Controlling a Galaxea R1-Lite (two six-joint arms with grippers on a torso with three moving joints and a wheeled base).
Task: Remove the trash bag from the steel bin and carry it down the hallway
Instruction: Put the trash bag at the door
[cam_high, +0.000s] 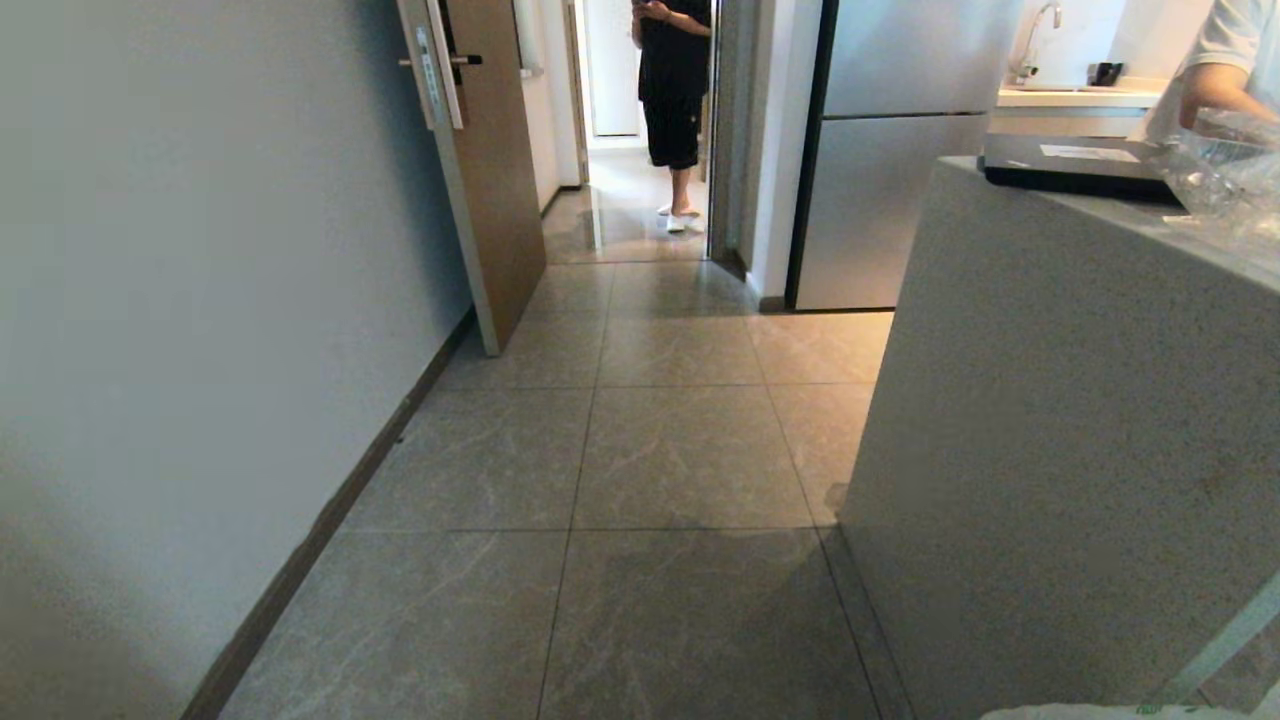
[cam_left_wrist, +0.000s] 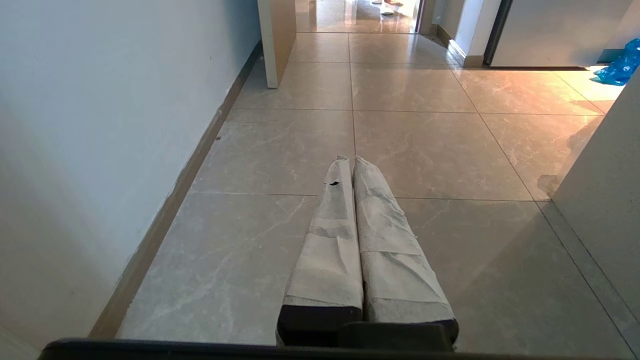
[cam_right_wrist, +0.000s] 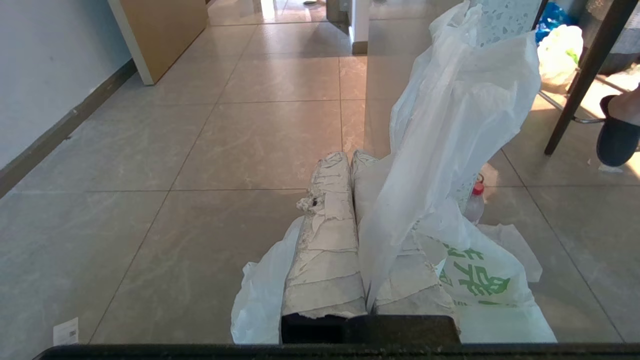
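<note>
So the robot is looking down a corridor of glossy beige marbled floor tiles (cam_high: 680, 450), with a plain white wall (cam_high: 200, 300) and dark skirting on its left and a pale speckled stone counter (cam_high: 1080, 430) on its right.

The right gripper (cam_right_wrist: 351, 156) is the one with something in it. Its two tape-wrapped fingers (cam_right_wrist: 330, 235) are pressed together, and the thin white translucent plastic trash bag with green prints (cam_right_wrist: 450, 150) is pinched between them. One part of the bag stands up in a tall fold beside the fingers; the rest drapes down around them on both sides, with the green print showing low down. A small bottle with a red cap (cam_right_wrist: 477, 197) peeks out through the plastic. In the head view only a sliver of the bag shows at the bottom right corner (cam_high: 1100, 712). No steel bin anywhere in these views.

The left gripper (cam_left_wrist: 351, 161) holds nothing, its taped fingers shut tight against each other, pointing out over the floor tiles.

Other stuff around: a wooden door (cam_high: 490, 170) stands open on the left, and a person in black clothes and white slippers (cam_high: 675, 100) stands in the doorway at the far end. A steel fridge (cam_high: 890, 150) sits past the counter. There's crinkly clear plastic wrapping (cam_high: 1225, 170) on the countertop, and a second person's arm (cam_high: 1215, 90) is just behind it. A small white paper scrap (cam_right_wrist: 66, 331) lies on the floor, plus something blue and crumpled (cam_left_wrist: 620, 65) off by the fridge.
</note>
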